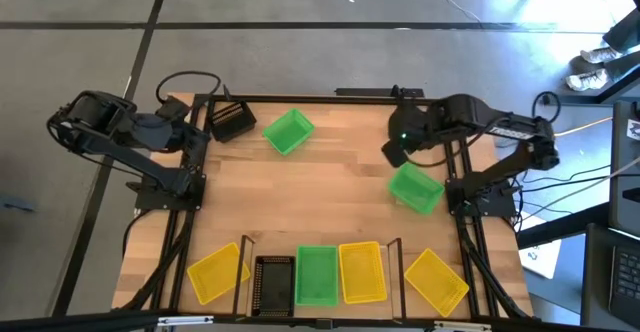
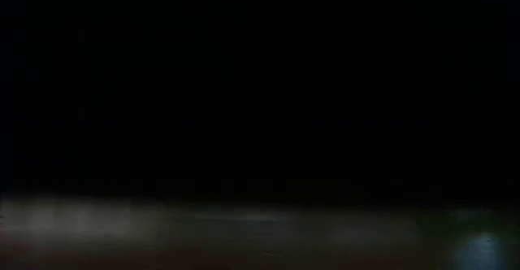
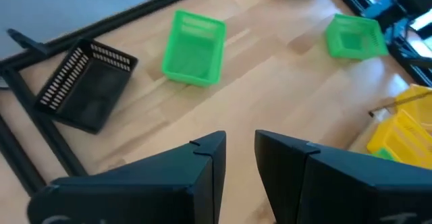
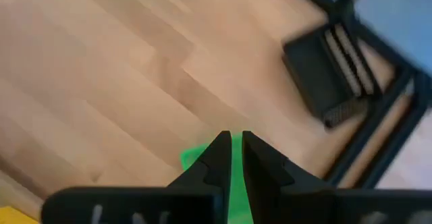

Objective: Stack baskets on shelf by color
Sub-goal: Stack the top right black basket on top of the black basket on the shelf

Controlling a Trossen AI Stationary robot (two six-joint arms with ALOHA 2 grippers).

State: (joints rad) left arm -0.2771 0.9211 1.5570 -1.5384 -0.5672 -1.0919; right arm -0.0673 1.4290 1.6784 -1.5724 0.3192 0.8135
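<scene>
Holding nothing between its nearly closed fingers, the right gripper (image 4: 233, 158) hangs over a green basket on the table's right side. On the shelf (image 1: 243, 262), well ahead of it, sit black, green and yellow baskets side by side. Two yellow baskets flank the shelf; another green basket (image 3: 194, 46) and a black basket (image 3: 86, 85) lie just beyond the empty left gripper (image 3: 239, 158), its fingers slightly apart. Most sorting remains.

Low view almost black; shelf (image 1: 318, 262) front edge cropped.
</scene>
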